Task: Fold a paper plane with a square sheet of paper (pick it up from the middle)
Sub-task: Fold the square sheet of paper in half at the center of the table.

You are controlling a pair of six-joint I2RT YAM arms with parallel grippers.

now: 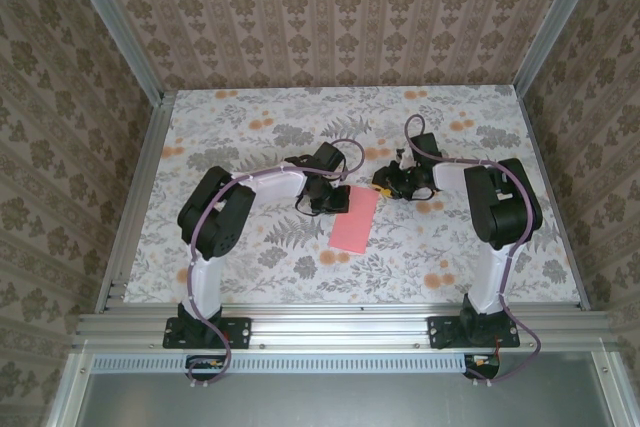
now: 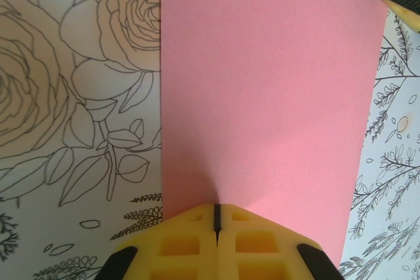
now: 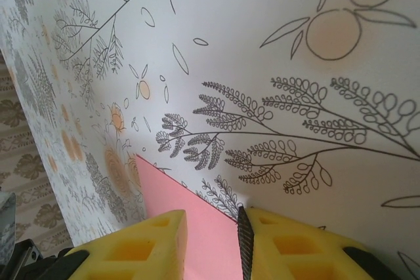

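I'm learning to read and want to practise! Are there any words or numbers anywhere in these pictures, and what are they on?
There are no words, numbers or signs to read.
The pink paper is plain.
The tablecloth has only drawn flowers and leaves.
The wallpaper has only a repeating pattern.
If the robot arms carry any tiny print, it is too small to read.

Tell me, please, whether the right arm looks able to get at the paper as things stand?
Probably yes. The right arm has its jaws part open right at a corner of the paper. Pink shows between them in its wrist view, and nothing lies in between. The left arm grips another edge.
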